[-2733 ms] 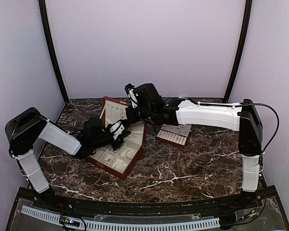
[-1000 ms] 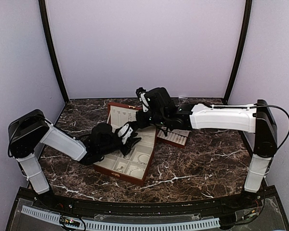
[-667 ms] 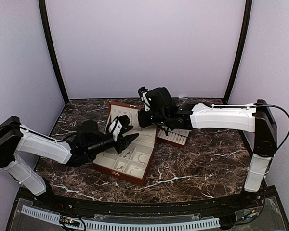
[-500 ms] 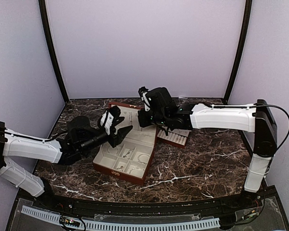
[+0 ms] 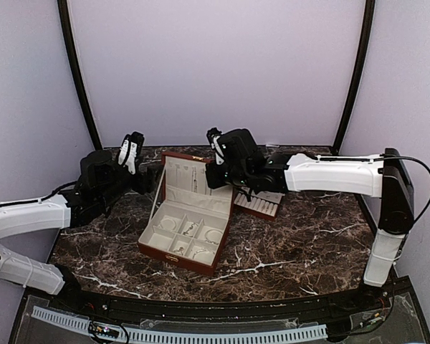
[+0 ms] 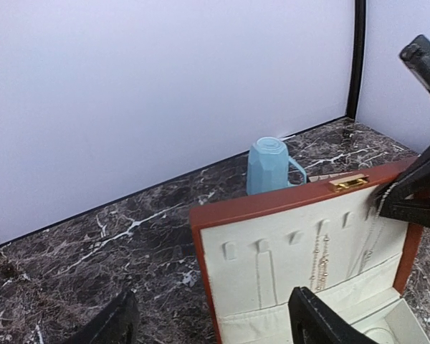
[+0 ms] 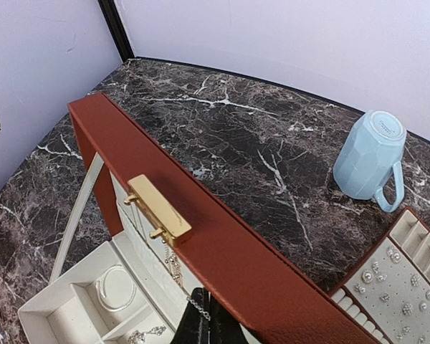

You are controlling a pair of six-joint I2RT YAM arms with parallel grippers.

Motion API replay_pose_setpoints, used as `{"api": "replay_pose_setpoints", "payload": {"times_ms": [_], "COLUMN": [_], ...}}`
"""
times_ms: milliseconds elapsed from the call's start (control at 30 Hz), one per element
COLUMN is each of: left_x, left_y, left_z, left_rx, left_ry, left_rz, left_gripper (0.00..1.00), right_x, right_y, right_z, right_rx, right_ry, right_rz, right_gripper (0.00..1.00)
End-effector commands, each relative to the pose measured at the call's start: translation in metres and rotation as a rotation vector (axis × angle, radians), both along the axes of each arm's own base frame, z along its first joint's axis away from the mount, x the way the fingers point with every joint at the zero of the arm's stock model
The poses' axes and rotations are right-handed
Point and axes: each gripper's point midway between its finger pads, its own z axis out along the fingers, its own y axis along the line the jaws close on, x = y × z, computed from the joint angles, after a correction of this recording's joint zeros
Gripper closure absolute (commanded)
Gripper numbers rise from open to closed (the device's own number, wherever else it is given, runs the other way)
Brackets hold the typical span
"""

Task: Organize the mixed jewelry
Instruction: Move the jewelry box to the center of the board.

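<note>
The reddish-brown box (image 5: 173,255) stands open, its cream lid (image 6: 272,251) upright. Silver jewelry lies in its compartments: a bracelet hoop (image 7: 116,288), a small piece (image 7: 145,334) and rings (image 5: 213,235). Thin chains (image 6: 321,258) hang on the lid lining. My right gripper (image 7: 208,326) is just in front of the lid's top edge, below the gold clasp (image 7: 158,209), shut on a thin silver chain (image 7: 193,304). My left gripper (image 5: 131,148) is raised to the left of the box, open and empty, facing the lid from a distance. Studs (image 7: 387,279) sit in the cream slotted tray (image 5: 261,203).
A light-blue mug (image 7: 373,163) stands upside down on the marble table behind the box, near the back wall. The slotted tray lies right of the box under my right arm. Dark posts stand at the back corners.
My left gripper has lifted out of the box, pulled back to the left and upward, and opened. The right gripper has stayed at the lid, shut on the chain.
</note>
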Motion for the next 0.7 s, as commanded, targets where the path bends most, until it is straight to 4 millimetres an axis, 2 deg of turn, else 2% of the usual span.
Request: {"api": "replay_pose_setpoints", "payload": {"times_ms": [0, 233, 400, 533, 667], "left_x": [0.015, 0.034, 0.042, 0.051, 0.058], "left_y": [0.012, 0.013, 0.005, 0.006, 0.006], "left_z": [-0.001, -0.012, -0.017, -0.026, -0.034], "left_rx": [-0.040, -0.111, -0.143, -0.149, -0.155], "left_ry": [0.062, 0.124, 0.133, 0.150, 0.156], "left_rz": [0.028, 0.011, -0.041, -0.030, -0.026], "left_gripper": [0.25, 0.25, 0.26, 0.30, 0.39], "right_x": [0.001, 0.001, 0.000, 0.000, -0.001], "right_y": [-0.005, -0.001, -0.001, -0.003, -0.004], "right_z": [0.037, 0.035, 0.034, 0.035, 0.034], "right_rx": [0.080, 0.080, 0.080, 0.076, 0.074], "right_ry": [-0.047, -0.034, -0.032, -0.032, -0.029], "right_rz": [-0.032, -0.033, -0.039, -0.046, -0.050], "right_gripper": [1.00, 1.00, 1.00, 1.00, 1.00]}}
